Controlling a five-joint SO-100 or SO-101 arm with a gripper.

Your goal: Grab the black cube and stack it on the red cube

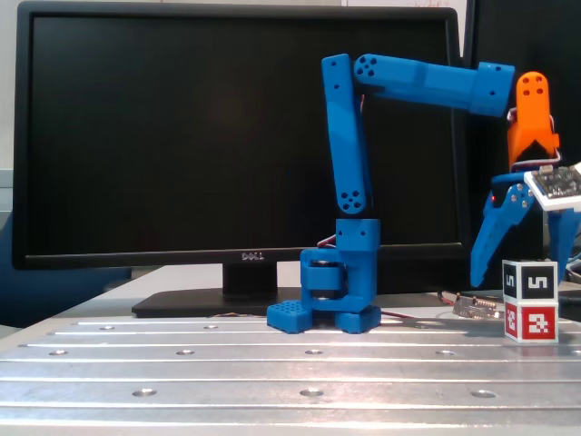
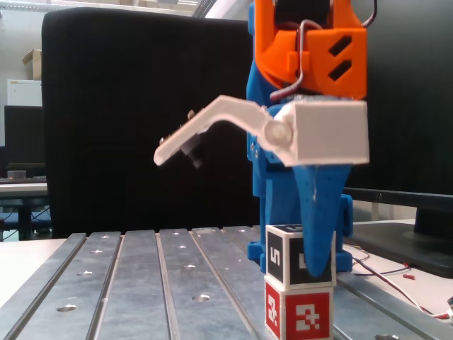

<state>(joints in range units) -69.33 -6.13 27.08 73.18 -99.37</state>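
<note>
— What do we see at the gripper [image 1: 525, 259]?

— Its blue fingers [image 1: 491, 238] are spread wide, holding nothing; one on each side of the black cube [image 1: 529, 279], tips well below the cube's top.

— And where is the cube?

— We find it sitting squarely on the red cube [image 1: 530, 321], which rests on the slotted metal table [image 1: 227, 368] at the right of this fixed view. Behind the arm stands a dark monitor [image 1: 182, 136].
</note>
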